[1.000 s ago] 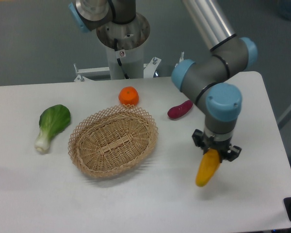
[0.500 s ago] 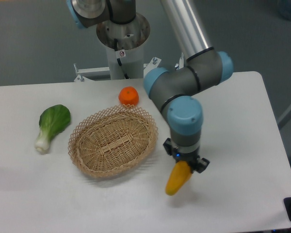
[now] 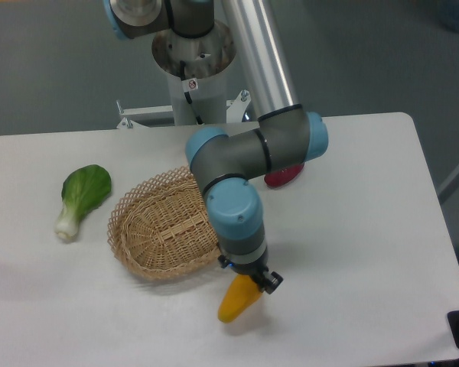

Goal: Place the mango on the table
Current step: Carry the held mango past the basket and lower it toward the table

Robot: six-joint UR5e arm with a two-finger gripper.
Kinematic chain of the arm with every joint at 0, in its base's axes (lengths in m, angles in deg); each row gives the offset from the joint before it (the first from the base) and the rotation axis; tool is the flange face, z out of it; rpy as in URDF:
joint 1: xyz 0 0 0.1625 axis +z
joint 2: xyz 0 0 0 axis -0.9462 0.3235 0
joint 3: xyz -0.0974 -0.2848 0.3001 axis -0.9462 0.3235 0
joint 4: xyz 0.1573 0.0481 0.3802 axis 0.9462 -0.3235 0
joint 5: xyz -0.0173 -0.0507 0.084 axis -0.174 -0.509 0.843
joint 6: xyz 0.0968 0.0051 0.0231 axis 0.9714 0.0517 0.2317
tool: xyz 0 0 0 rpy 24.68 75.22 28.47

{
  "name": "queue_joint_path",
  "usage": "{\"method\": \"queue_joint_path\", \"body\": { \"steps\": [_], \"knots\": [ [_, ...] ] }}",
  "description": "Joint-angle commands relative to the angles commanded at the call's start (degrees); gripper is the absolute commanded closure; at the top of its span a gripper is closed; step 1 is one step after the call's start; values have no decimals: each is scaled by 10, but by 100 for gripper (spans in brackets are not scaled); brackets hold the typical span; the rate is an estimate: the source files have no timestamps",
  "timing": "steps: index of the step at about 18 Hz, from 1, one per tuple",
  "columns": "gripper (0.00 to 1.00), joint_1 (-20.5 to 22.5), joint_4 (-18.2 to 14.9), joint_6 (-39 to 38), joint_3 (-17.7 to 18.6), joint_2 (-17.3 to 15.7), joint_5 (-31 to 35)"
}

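Note:
A yellow-orange mango (image 3: pixel 238 300) hangs tilted from my gripper (image 3: pixel 249 278), its lower tip close above the white table (image 3: pixel 352 260) near the front edge. My gripper is shut on the mango's upper end, and its fingers are mostly hidden under the wrist. The mango is just to the front right of the wicker basket (image 3: pixel 161 229).
A bok choy (image 3: pixel 80 197) lies at the left of the table. A purple sweet potato (image 3: pixel 285 177) peeks out behind my arm's elbow. My arm covers the right rim of the basket. The robot's base column (image 3: pixel 193 69) stands behind the table.
My arm has swung left with the mango, from the right part of the table to just in front of the basket. The orange is now hidden behind the arm.

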Motion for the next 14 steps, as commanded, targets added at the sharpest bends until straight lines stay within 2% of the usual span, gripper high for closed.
{"method": "queue_joint_path", "body": {
  "steps": [3,5,8,10,12,14],
  "knots": [
    [71,-7,4,0,-4,4,-1],
    [63,-10,4,-3,-4,4,0],
    [43,-18,4,-4,-4,3,-1],
    [33,-19,4,-4,-4,2,0],
    [14,-19,4,-4,-3,0,-1],
    [3,-19,3,-4,0,0,-6]
  ]
}}
